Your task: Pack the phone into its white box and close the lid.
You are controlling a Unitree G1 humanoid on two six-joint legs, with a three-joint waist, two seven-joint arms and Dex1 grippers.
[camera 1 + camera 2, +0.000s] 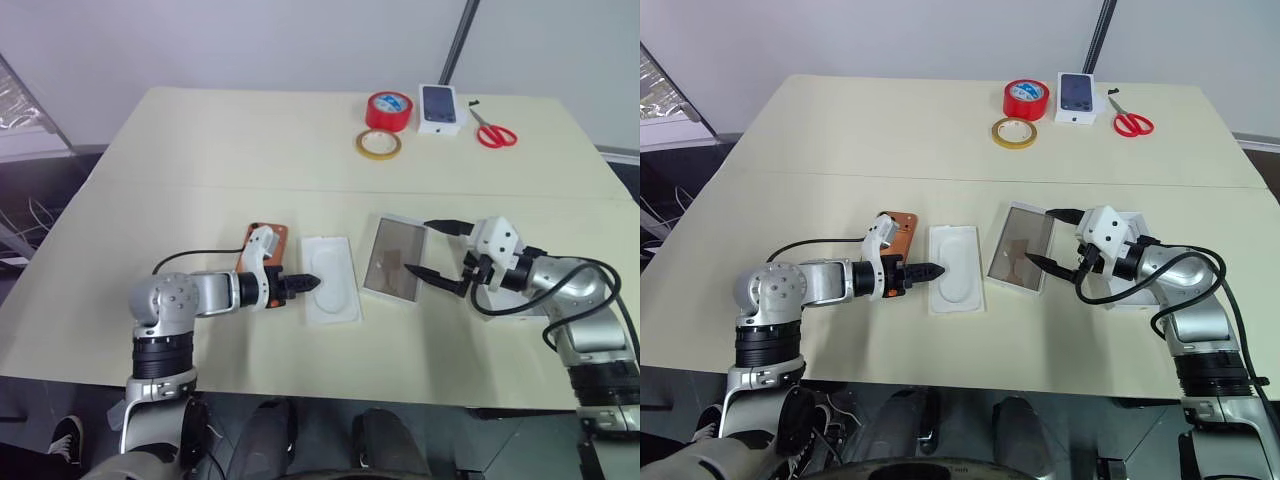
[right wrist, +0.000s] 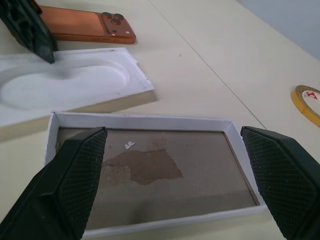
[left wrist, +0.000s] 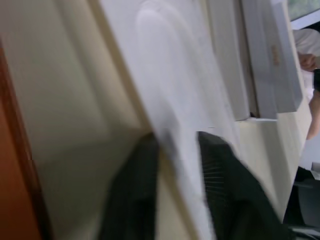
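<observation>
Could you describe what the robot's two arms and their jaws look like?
Both arms are silver-grey metal with black ribbed joints and black cables looping along them. The left gripper and right gripper each have a white housing and two black, pointed, textured jaws; the left housing shows orange accents.

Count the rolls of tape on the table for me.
2. The wide red tape roll sits at the table's far edge beside the small white phone-picture box; the thin yellow tape roll lies just in front of it.

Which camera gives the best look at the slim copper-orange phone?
The right wrist view: the slim copper-orange phone lies in plain sight, camera lenses visible. In both eye views the left gripper partly hides it; the left wrist view catches just an orange edge.
</observation>
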